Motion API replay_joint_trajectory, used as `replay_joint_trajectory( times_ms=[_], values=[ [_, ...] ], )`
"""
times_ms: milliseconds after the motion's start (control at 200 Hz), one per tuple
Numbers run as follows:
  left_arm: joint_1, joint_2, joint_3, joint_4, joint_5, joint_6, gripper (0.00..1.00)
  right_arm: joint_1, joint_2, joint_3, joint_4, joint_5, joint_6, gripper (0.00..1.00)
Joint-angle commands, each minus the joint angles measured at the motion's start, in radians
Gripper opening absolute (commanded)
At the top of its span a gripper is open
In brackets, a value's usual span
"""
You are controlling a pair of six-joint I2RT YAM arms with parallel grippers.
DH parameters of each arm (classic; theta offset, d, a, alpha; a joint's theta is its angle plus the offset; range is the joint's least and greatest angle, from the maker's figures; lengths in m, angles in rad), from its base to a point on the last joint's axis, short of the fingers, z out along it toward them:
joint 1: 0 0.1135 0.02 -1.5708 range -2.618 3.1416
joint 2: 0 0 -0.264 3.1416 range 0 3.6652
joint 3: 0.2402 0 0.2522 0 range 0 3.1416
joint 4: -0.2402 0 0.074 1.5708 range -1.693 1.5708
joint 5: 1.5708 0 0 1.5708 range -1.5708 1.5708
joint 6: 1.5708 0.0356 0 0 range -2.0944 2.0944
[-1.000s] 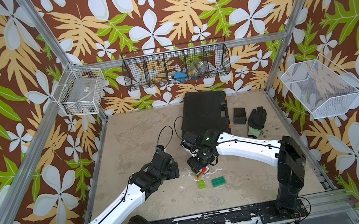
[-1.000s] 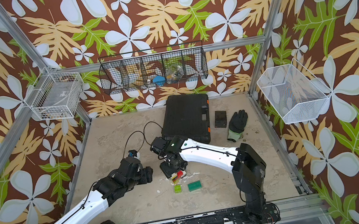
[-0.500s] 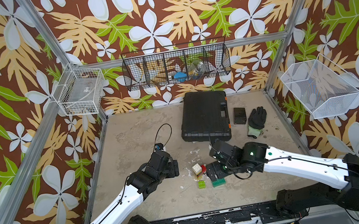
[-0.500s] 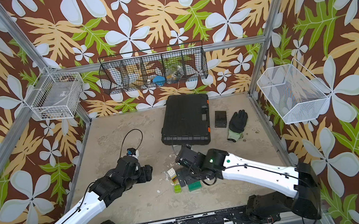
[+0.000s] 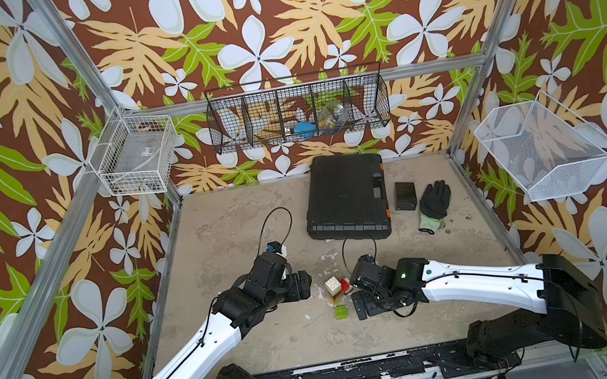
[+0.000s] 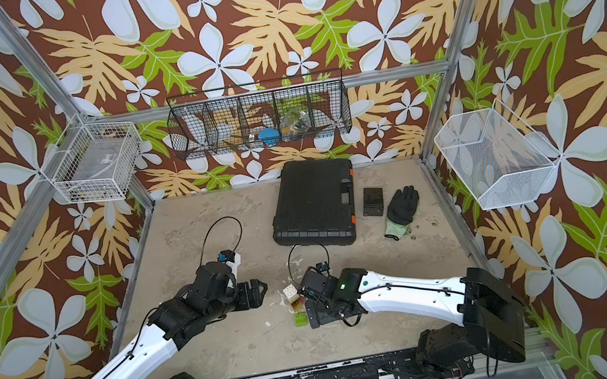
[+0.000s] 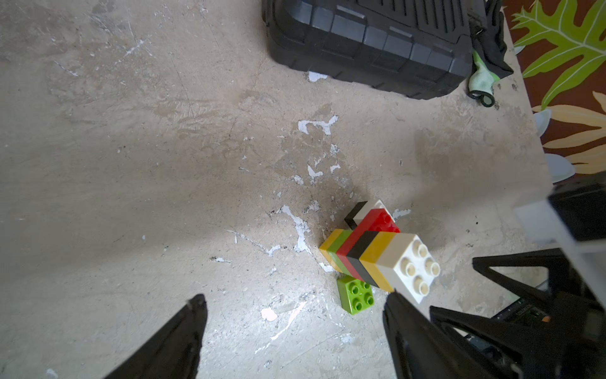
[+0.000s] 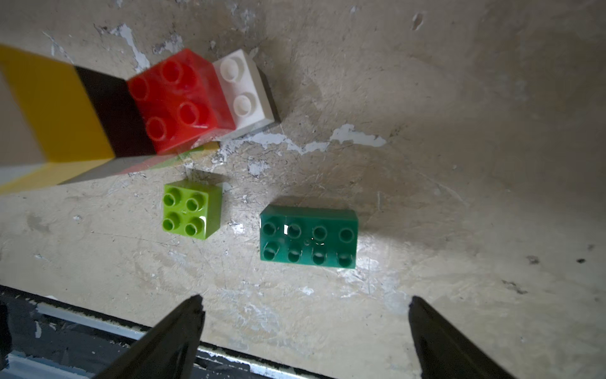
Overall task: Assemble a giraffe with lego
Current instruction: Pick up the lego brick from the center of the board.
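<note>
The partly built giraffe (image 5: pixel 334 288) stands upright on the table, held by nothing: red body (image 8: pixel 180 101) on short legs, with a black, yellow and white neck (image 7: pixel 377 256) above it. A loose lime green lego brick (image 8: pixel 191 210) lies just in front of it. A loose dark green brick (image 8: pixel 308 237) lies to the right of that one; my right arm hides it in both top views. My right gripper (image 8: pixel 305 300) hangs open above the table close to the dark green brick. My left gripper (image 7: pixel 295 300) is open, left of the figure, holding nothing.
A black case (image 5: pixel 345 196), a small black box (image 5: pixel 405 196) and a glove (image 5: pixel 433 203) lie at the back right. Wire baskets (image 5: pixel 298 109) hang on the walls. The front rail (image 8: pixel 98 328) runs close in front of my right gripper.
My right gripper let go of the figure, opened wide and swung with its arm forward and right, to the dark green brick. The left gripper opened slightly and barely moved.
</note>
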Motion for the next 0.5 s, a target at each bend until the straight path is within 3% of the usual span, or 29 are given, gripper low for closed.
replay_joint_trajectory(
  times_ms=[0, 270, 495],
  values=[
    [0.002, -0.008, 0.006, -0.008, 0.021, -0.006, 0.87, -0.011, 0.028, -0.017, 0.048, -0.014, -0.048, 1.0],
    [0.001, -0.024, 0.0, -0.012, 0.024, -0.014, 0.88, -0.085, 0.06, -0.076, 0.133, -0.057, -0.128, 1.0],
    [0.001, -0.034, -0.002, -0.029, 0.004, -0.019, 0.88, -0.095, 0.167, -0.002, 0.151, -0.097, -0.202, 0.98]
  ],
)
